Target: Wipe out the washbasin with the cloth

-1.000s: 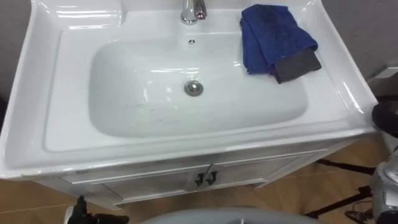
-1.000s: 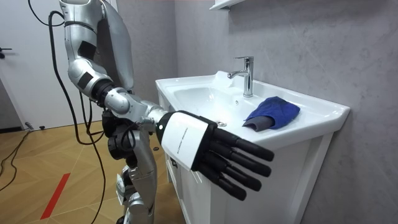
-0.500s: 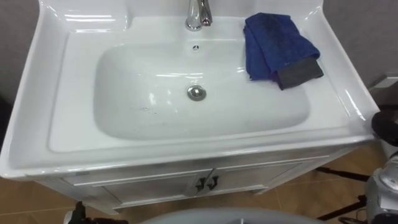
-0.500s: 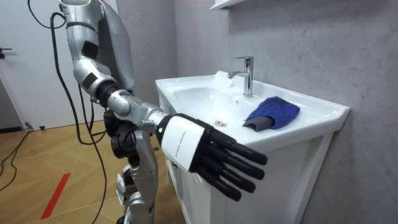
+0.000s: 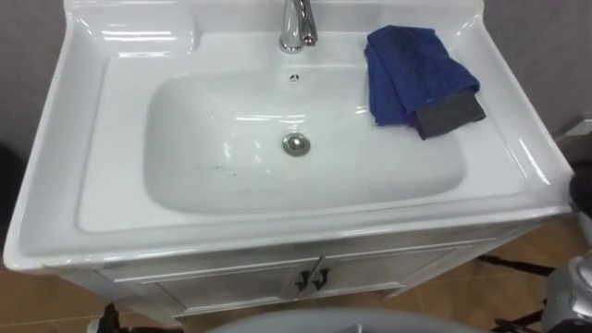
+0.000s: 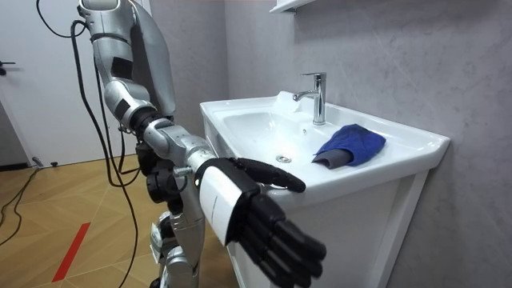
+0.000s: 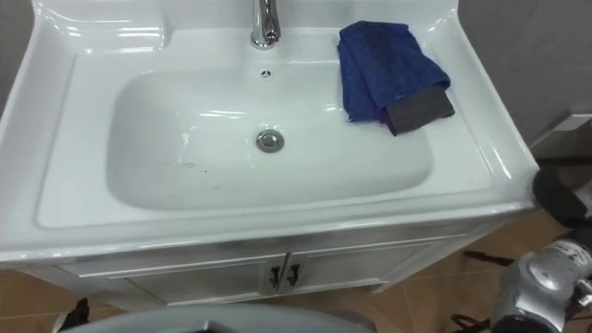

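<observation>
**Blue cloth on the basin rim, right hand free**

The robot stands in front of the white basin. The blue cloth lies folded on the rim at the back right, near the faucet, with a grey piece under its front edge. The right hand is low beside the basin's front edge, its fingers straight and holding nothing. Small dark specks lie left of the drain.

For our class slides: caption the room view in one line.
Robot at the basin, open right hand held out, blue cloth lying on the rim.
</observation>
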`<state>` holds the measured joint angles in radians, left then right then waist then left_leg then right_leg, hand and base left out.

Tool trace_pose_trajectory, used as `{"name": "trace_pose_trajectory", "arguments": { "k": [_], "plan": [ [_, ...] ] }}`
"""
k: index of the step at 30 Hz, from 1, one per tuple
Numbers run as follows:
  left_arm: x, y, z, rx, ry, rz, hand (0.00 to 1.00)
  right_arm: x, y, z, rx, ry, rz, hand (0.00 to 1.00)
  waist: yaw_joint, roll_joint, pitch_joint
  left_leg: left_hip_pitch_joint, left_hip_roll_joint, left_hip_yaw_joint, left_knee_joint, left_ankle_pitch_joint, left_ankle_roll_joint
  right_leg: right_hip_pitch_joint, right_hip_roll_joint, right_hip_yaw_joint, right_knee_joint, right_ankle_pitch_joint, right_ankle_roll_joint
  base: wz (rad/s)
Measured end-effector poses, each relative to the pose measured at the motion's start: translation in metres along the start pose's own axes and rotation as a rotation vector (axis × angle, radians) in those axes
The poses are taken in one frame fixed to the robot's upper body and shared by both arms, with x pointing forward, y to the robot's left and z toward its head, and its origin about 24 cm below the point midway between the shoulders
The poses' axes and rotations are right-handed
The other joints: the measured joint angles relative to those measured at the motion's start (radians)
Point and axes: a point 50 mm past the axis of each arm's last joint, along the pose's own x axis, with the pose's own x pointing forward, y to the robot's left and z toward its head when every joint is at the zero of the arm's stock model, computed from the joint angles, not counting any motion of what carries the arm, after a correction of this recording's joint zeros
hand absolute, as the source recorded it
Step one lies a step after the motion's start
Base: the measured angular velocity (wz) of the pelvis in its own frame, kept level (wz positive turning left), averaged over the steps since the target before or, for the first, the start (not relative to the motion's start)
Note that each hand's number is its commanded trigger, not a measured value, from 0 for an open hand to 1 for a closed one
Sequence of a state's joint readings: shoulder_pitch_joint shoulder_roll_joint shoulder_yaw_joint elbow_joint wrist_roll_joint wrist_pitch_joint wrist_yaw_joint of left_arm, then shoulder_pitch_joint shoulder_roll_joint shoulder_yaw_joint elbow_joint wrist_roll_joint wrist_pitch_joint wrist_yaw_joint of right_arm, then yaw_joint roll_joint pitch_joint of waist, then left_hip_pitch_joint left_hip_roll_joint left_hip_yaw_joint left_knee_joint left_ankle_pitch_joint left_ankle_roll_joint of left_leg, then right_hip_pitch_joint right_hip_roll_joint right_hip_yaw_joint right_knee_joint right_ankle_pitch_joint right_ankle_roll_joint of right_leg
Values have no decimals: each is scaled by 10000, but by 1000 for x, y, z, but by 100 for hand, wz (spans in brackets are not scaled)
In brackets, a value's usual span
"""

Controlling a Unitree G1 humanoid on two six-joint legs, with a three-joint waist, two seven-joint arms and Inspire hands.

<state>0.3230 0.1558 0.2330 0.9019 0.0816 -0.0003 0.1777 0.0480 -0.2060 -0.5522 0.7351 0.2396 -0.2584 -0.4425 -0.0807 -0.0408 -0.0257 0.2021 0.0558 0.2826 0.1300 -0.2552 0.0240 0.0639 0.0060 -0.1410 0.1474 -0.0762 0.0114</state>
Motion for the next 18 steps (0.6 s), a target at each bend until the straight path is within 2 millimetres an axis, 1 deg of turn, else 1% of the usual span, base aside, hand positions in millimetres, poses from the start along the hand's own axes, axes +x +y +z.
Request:
{"name": "trace_pose_trajectory", "arguments": {
  "k": [2,3,5,7,8,9,10,11,12,13,14,15,16,17,18],
  "plan": [
    [0,-2,0,-34,-8,-151,0,1,4,5,138,-65,33,0,8,52,2,-26,-6,86,-12,-10,-18,-111,13,58,76,-49,18,-16],
    [-1,-4,0,-51,-3,-219,0,2,7,10,233,-144,110,0,-9,24,59,-59,-9,158,-10,-16,-28,-166,25,95,65,-55,12,-21],
    [-1,-5,1,-80,-24,-245,0,2,12,23,367,-466,325,0,-5,42,90,-194,-14,208,17,-12,-39,-400,24,93,162,-66,-6,-14],
    [-1,-6,2,-95,-60,-266,0,0,17,37,419,-908,421,0,-3,74,177,-295,-10,326,32,-9,-43,-639,31,123,294,-79,-19,-22],
    [-1,-7,2,-171,-49,-302,0,-2,20,46,450,-1226,479,0,29,67,200,-360,-23,438,28,-6,-45,-779,54,274,351,-80,-22,-29],
    [-1,-8,3,-192,-57,-321,0,-3,21,50,492,-1377,535,0,31,93,231,-377,-28,481,28,-5,-45,-864,64,346,411,-80,-22,-29],
    [-1,-9,3,-214,-44,-340,0,-6,22,60,623,-1735,631,0,11,124,259,-436,-96,564,26,2,-50,-982,80,451,427,-81,-24,-31],
    [-1,-9,1,-218,22,-329,0,-8,24,69,804,-2071,625,0,29,120,268,-500,-96,665,26,3,-51,-1077,108,581,445,-82,-26,-30],
    [-1,-9,0,-187,63,-327,0,-9,24,74,881,-2252,613,0,29,104,279,-520,-95,694,27,4,-54,-1121,117,615,464,-80,-28,-26],
    [-1,-9,-3,-158,203,-315,0,-9,24,83,983,-2565,538,0,20,52,326,-533,-95,739,31,6,-55,-1185,124,654,530,-83,-31,-14],
    [0,-9,-2,-211,194,-294,0,-6,22,89,963,-2764,370,0,30,-11,369,-527,-96,783,32,5,-55,-1205,124,679,557,-90,-38,-10],
    [0,-9,-2,-217,190,-270,0,-5,22,91,955,-2853,293,0,33,-16,366,-526,-96,806,32,5,-55,-1209,125,693,557,-91,-38,-11],
    [0,-8,-1,-202,166,-239,0,-4,21,96,929,-3012,208,0,50,-77,384,-539,-94,881,6,5,-56,-1237,137,764,564,-94,-39,-14],
    [1,-7,1,-190,127,-212,0,-3,21,99,939,-3120,108,0,55,-95,368,-563,-44,917,-27,1,-56,-1283,151,838,576,-97,-45,-13],
    [0,-6,-1,-155,165,-183,0,-3,20,100,950,-3148,28,0,54,-108,362,-584,-47,914,-31,0,-54,-1303,149,841,582,-97,-45,-7]
  ]
}}
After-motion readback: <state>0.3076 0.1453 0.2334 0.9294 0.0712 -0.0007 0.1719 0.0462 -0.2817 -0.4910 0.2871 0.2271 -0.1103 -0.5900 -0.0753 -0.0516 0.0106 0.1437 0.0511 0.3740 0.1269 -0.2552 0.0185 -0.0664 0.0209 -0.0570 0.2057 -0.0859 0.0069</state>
